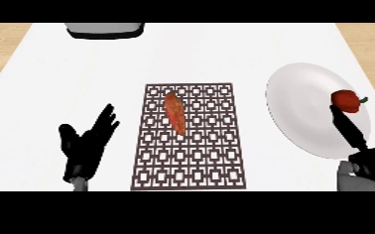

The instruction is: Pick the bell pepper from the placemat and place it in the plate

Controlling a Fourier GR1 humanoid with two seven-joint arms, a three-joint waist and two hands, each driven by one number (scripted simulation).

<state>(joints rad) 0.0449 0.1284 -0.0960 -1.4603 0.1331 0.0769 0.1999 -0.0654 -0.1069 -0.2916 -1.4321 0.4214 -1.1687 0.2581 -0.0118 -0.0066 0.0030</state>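
Because your right robot hand [350,128] pinches the bell pepper [347,100] over the plate's [293,99] right rim, ready for release, the placemat [189,173] left of the plate keeps only an orange vegetable [175,112], and your left robot hand [86,144] rests spread.

The left robot hand [84,146] is all black. It has long thin fingers and a shorter, thicker thumb, and its palm is wide and flat. Below the palm is a short black wrist, and under that a small bit of grey arm shows. The right robot hand [350,129] is black too, with slim fingers. Its arm [356,176] is grey, smooth and round, with a dark ring where the hand joins on.
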